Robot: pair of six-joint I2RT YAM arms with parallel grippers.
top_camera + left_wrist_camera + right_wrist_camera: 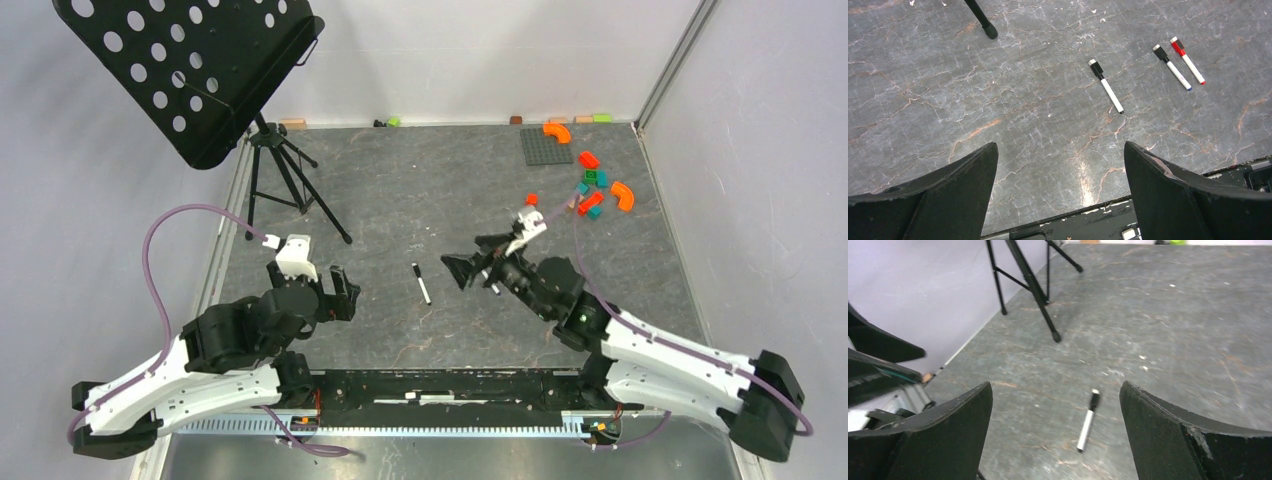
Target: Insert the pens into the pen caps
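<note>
My left gripper (1060, 150) and right gripper (1055, 390) both stand wide and empty. A black-capped pen (1105, 86) lies right of the stand foot (990, 32). A red-capped pen (1187, 60) and a third pen (1172, 67) lie further right, side by side — jaws this wide could knock or roll the neighbour.

Dark grey veined tabletop (420, 180), boxed in by plain pale walls (450, 50). At far left, black perforated music stand (190, 70) on a tripod (285, 170). At far right corner, metal post (670, 60).

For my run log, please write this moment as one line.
left gripper: open, empty | right gripper: open, empty | three pens: capped, lying on table
</note>
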